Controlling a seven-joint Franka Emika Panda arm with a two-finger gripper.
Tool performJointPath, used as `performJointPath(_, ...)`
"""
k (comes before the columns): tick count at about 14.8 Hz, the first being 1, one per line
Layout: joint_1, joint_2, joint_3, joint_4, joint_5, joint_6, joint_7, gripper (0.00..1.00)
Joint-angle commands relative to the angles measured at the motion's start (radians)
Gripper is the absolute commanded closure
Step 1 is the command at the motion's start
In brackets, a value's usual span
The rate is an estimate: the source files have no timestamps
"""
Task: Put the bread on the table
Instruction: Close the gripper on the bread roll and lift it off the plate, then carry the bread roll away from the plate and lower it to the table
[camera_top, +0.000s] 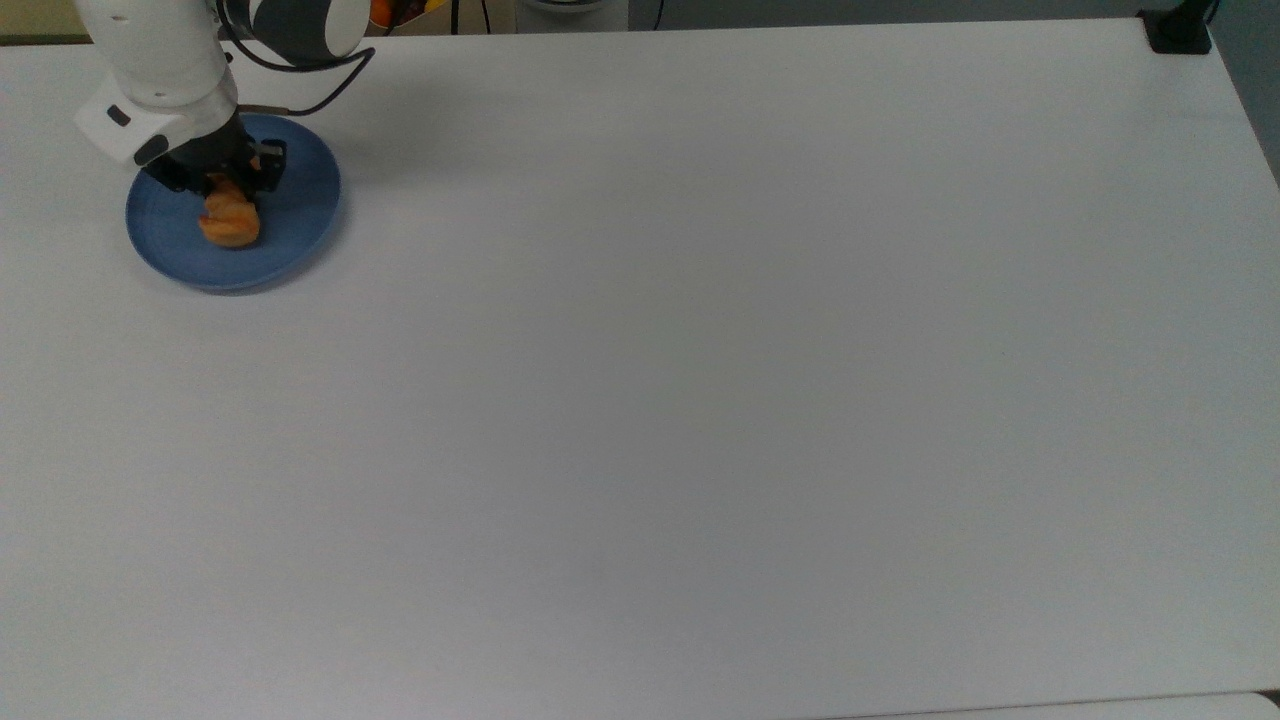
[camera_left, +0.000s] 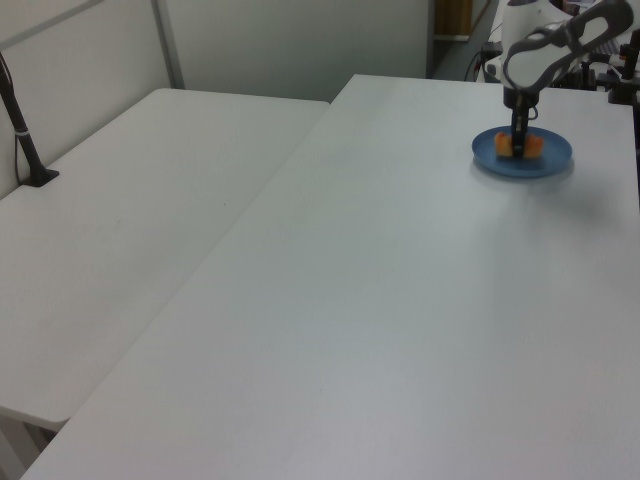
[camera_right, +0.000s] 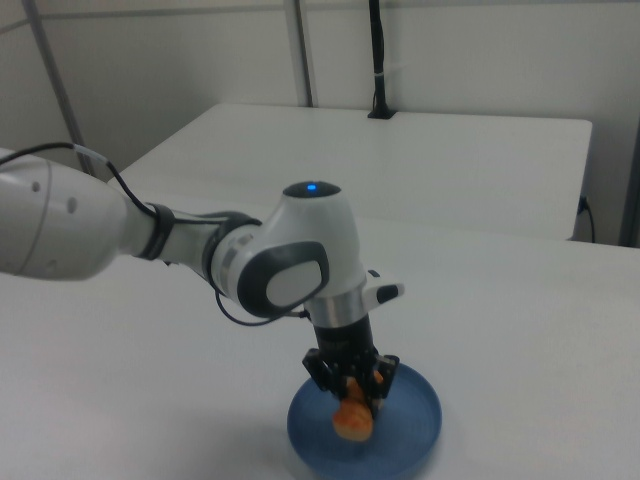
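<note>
The black two-finger gripper (camera_top: 228, 183) of the white arm stands over the round blue plate (camera_top: 300, 215), fingers pinching the small golden-orange flaky bread roll (camera_top: 230, 222) across its middle, presumably the narrowest span to grip. The bread sits within the plate's outline; whether it rests or hangs cannot be told. Its long axis appears roughly level, neither end dropping toward the plate. The white matte tabletop (camera_top: 700, 350) lies alongside for the set-down.

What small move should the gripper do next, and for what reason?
Probably lift straight up. The gripper appears shut on the bread, which is over the blue plate; raising it would clear the rim before carrying it to the bare table.
</note>
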Motion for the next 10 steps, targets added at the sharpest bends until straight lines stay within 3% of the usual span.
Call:
performJointPath(1, 0.033, -0.170, 0.000, -0.022, 0.010, -0.173, -0.014, 0.58)
performJointPath(4, 0.090, -0.228, 0.022, -0.025, 0.015, -0.300, 0.003, 0.58)
performJointPath(10, 0.101, -0.268, 0.206, -0.031, 0.061, -0.491, 0.119, 0.57)
